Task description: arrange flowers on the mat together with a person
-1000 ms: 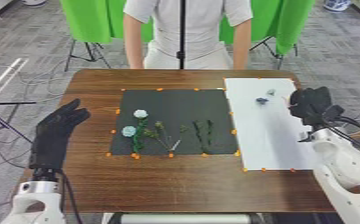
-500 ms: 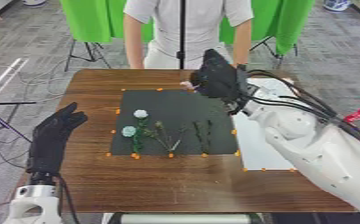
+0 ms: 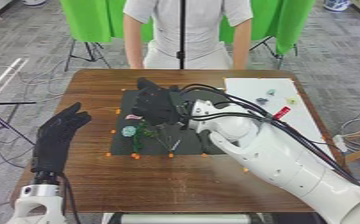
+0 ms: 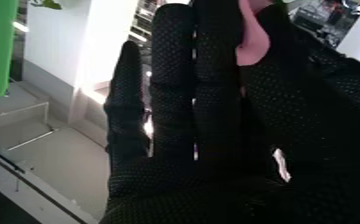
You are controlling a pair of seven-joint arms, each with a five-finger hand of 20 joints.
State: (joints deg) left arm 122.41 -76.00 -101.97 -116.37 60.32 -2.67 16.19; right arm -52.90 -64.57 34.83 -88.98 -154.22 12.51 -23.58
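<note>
My right hand (image 3: pixel 156 104) is over the upper left part of the dark mat (image 3: pixel 181 149), its thumb and fingers pinching a pink flower (image 3: pixel 134 117). In the right wrist view, the pink flower (image 4: pixel 255 42) is caught between the thumb and a finger of my right hand (image 4: pixel 207 150). A pale blue flower (image 3: pixel 128 131) with a green stem lies on the mat's left side, beside thin stems with small buds (image 3: pixel 162 136). The glove and arm cover part of the mat. My left hand (image 3: pixel 59 131) stays left of the mat, fingers partly bent.
A white sheet (image 3: pixel 287 130) on the table's right side bears a dark blue flower (image 3: pixel 262 101), a pale one (image 3: pixel 271 92) and a yellowish one (image 3: pixel 292 101). Orange markers line the mat. A person stands at the table's far edge, arms hanging down.
My right hand has swung from the white sheet leftward across the mat, carrying the pink flower, and has come nearer the flowers there. My left hand has barely moved.
</note>
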